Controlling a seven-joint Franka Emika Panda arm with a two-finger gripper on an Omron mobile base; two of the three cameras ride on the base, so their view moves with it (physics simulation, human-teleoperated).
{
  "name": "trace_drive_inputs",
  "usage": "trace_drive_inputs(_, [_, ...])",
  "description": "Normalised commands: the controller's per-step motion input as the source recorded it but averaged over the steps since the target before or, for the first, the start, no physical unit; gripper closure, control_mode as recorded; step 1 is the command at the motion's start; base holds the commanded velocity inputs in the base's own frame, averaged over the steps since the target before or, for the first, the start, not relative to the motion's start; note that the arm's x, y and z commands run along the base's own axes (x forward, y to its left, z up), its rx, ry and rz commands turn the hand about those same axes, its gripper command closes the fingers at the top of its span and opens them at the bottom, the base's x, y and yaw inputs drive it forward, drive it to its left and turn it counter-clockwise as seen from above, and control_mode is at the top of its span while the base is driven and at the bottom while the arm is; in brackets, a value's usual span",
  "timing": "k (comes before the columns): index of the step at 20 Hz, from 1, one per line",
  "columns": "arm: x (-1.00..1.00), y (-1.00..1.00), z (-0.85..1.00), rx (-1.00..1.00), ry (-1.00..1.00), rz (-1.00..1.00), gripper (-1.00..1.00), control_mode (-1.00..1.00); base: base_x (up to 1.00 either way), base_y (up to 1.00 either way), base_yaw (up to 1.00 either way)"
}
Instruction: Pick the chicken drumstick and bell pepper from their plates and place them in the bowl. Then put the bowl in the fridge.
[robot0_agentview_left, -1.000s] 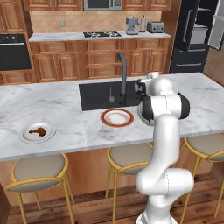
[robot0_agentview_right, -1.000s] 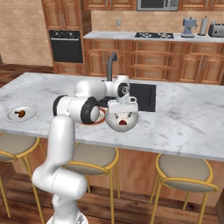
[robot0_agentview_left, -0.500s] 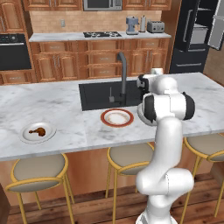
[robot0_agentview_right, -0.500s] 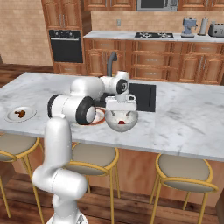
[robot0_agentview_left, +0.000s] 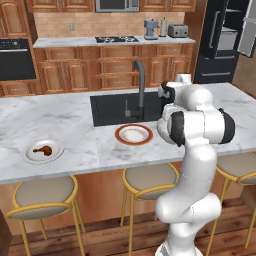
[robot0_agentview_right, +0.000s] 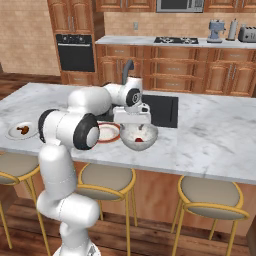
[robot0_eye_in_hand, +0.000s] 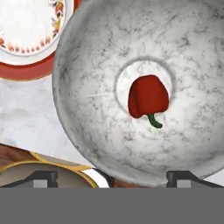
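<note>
Hovering tool (robot0_eye_in_hand: 111, 179) over bell pepper (robot0_eye_in_hand: 148, 97)

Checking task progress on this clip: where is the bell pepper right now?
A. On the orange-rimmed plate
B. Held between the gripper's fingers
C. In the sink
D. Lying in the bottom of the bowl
D: the hand view shows the bell pepper lying in the bottom of the bowl, beside the bare orange-rimmed plate.

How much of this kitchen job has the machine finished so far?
Done: the bell pepper lies in the bowl, and the red-rimmed plate beside it is bare. In hand: nothing; the tool hangs open above the bowl. Left: the chicken drumstick is on the white plate, and the bowl must go in the open fridge.
</note>
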Motion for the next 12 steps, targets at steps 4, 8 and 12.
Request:
trace_drive_inputs(4, [-0.59,0.21,0.13,0.0,-0.21,-0.03,-1.0,-1.0,0.0,0.0,0.0])
trace_drive_inputs(8, [-0.56,0.29,0.15,0.0,-0.12,0.0,-1.0,-1.0,0.0,0.0,0.0])
trace_drive_inputs(12, [-0.37,0.43,0.28,-0.13,-0.05,0.0,-1.0,-1.0,0.0,0.0,0.0])
